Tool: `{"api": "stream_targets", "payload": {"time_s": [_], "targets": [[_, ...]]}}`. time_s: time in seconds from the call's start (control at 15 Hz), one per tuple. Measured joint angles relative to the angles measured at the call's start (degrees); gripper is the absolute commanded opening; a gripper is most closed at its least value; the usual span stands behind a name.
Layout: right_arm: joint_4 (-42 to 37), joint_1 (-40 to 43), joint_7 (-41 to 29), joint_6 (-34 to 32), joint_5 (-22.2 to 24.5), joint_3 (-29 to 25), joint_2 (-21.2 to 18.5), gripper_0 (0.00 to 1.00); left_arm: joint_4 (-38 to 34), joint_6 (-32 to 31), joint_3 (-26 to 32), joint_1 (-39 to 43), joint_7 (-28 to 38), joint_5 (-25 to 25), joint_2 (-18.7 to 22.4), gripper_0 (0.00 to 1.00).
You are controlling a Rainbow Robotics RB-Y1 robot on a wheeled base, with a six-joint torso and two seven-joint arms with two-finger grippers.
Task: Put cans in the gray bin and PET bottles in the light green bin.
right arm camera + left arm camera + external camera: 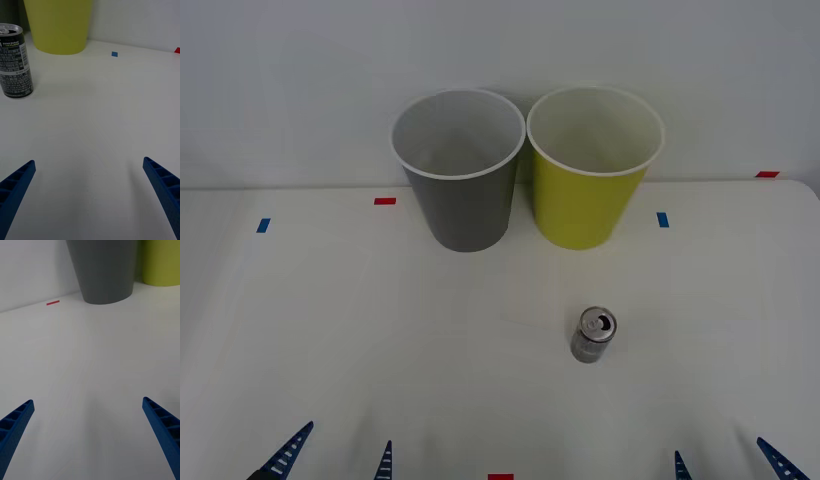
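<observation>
Jaws of both grippers wide open, empty. Left gripper (335, 455) and right gripper (730, 462) low at near edge of surface (330, 330), well apart from things. Can (592, 334) upright, alone on surface, in front of green bin (590, 185), nearer to right gripper. Gray bin (460, 180) just beside green bin, at far side, both look empty. Step in hand seems the start: can not yet picked. Next move likely: right gripper reaches forward and inward to can, closes on its sides, lifts it, carries over gray bin.
</observation>
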Motion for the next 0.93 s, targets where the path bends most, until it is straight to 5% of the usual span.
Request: {"api": "stream_targets", "payload": {"time_s": [0.93], "targets": [[3.36,-7.45,0.26,-11.24,-0.83,9.15,-4.47,1.00,0.00,0.00,0.00,0.00,0.00,0.00,0.00,1.00]]}}
